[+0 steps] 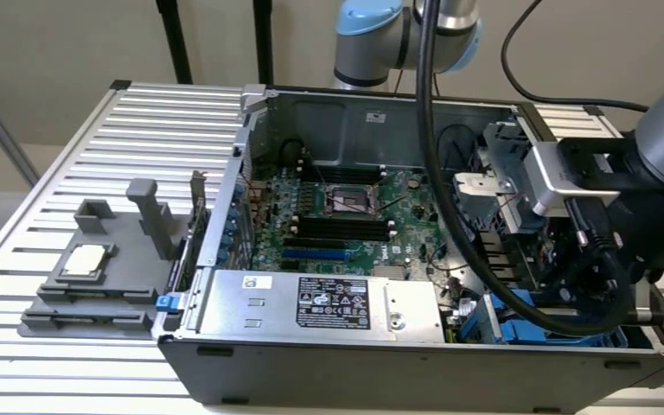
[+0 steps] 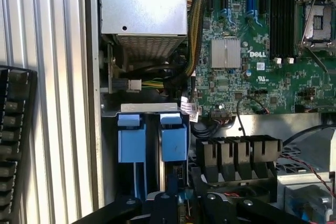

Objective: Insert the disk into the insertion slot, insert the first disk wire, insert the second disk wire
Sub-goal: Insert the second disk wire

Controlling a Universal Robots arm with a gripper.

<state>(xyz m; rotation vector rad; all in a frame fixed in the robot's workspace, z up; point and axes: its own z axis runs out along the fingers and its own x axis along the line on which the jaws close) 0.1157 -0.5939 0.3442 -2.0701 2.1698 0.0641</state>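
The disk (image 2: pixel 174 145) stands edge-on in the insertion slot (image 2: pixel 152 108), its bright blue carrier facing the wrist camera and its dark body running back to my gripper (image 2: pixel 181 200). The gripper is part open at the disk's near end. A second blue tab (image 2: pixel 131 141) sits in the bay beside it. In the exterior view my gripper (image 1: pixel 583 298) reaches down into the case's front corner at the exterior view's right, just above the blue parts of the drive cage (image 1: pixel 528 313).
The silver power-supply box (image 1: pixel 309 303) lies along the case's front wall, next to the cage. A wire with a white connector (image 2: pixel 134 84) and a yellow-black bundle (image 2: pixel 195 30) hang between the box and the slot. The motherboard (image 1: pixel 344 216) fills the case floor. A grey fixture (image 1: pixel 90 277) stands outside the case.
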